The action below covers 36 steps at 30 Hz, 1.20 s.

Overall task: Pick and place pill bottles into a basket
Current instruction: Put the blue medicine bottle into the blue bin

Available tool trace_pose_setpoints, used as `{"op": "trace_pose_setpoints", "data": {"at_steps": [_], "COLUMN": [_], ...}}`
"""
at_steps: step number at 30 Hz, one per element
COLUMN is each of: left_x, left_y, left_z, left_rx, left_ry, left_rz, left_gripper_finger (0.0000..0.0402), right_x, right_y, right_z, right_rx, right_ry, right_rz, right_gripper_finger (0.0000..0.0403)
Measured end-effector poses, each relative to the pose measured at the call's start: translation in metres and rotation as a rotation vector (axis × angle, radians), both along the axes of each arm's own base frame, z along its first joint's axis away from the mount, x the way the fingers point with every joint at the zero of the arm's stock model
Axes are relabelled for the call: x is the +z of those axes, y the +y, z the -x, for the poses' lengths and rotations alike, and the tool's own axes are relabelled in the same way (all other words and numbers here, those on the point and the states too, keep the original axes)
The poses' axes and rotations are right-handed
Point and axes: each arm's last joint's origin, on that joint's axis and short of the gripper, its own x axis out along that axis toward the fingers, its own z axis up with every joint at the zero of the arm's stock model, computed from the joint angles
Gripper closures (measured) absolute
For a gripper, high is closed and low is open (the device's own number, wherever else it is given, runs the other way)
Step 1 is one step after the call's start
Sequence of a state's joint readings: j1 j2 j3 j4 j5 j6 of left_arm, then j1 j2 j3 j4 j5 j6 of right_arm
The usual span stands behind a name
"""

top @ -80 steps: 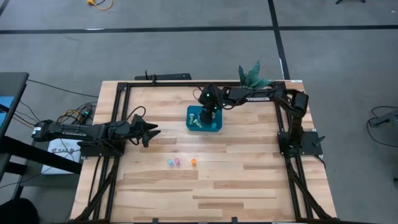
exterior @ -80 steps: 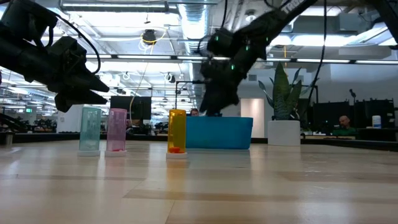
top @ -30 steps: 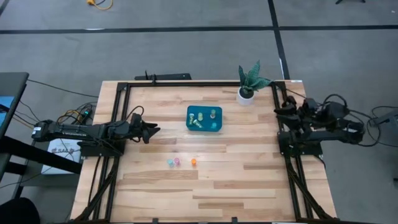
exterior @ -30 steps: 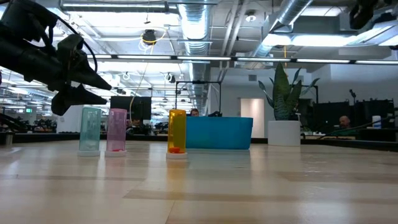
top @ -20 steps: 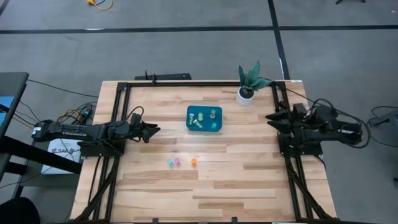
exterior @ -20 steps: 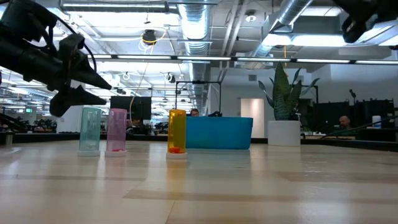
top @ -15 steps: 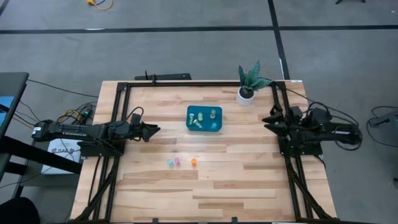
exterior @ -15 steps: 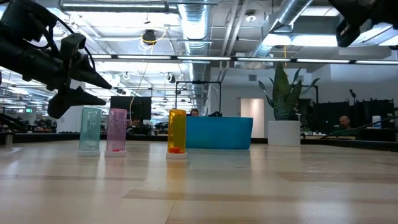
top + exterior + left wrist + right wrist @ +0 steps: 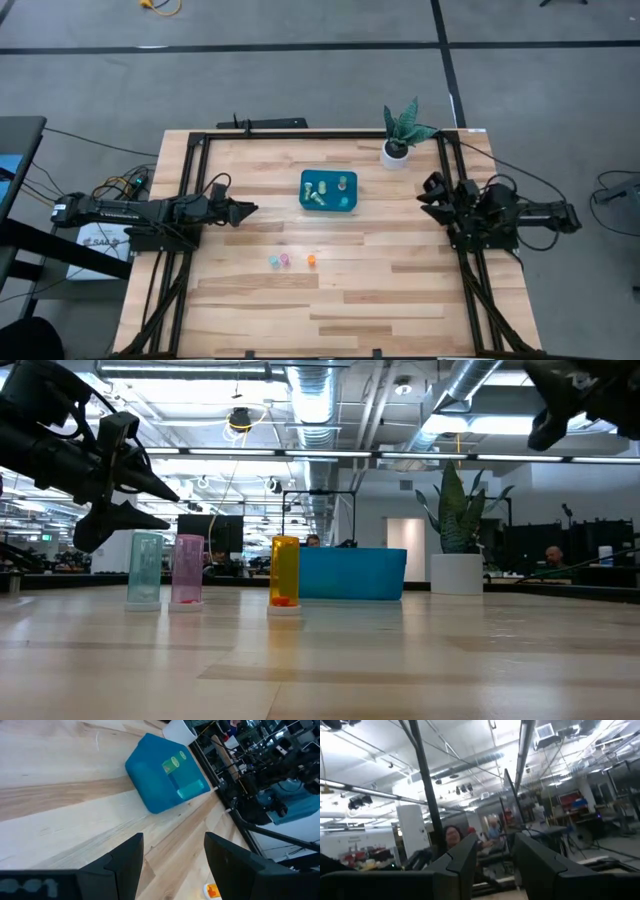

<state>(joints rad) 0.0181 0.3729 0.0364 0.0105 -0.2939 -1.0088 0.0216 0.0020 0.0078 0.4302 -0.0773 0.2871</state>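
Three pill bottles (image 9: 285,260) stand outside the basket (image 9: 329,190); left claw (image 9: 246,209) released, right claw (image 9: 427,189) empty, fingers apart.

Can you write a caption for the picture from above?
Three pill bottles wait on the table; others lie in the basket.

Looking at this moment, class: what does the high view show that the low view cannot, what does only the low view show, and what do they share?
Only the high view shows the bottles lying inside the teal basket and the whole table frame. Only the low view shows the room's ceiling pipes and the standing bottles' see-through sides. Both show three bottles in a row, blue, pink and orange, the potted plant, the left hand and the right hand.
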Motion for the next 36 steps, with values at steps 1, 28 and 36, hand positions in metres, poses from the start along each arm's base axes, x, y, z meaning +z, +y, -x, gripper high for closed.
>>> {"op": "trace_pose_setpoints", "data": {"at_steps": [1,28,36], "left_x": [0.0,0.0,0.007], "left_y": [0.0,0.0,-0.003], "left_z": [0.0,0.0,-0.003], "left_rx": [0.0,0.011,-0.096], "left_ry": [0.0,-0.004,-0.08], "left_rz": [0.0,0.024,0.048], "left_gripper_finger": [0.0203,0.0203,0.0203], "right_x": [-0.001,-0.038,-0.039], "right_y": [0.0,-0.009,-0.009], "right_z": [-0.001,-0.009,-0.009], "right_rx": [0.0,-0.13,-0.131], "right_ry": [0.017,0.467,0.469], "right_rz": [0.0,-0.073,-0.074], "right_gripper_finger": [0.0276,0.0276,0.0274]}}
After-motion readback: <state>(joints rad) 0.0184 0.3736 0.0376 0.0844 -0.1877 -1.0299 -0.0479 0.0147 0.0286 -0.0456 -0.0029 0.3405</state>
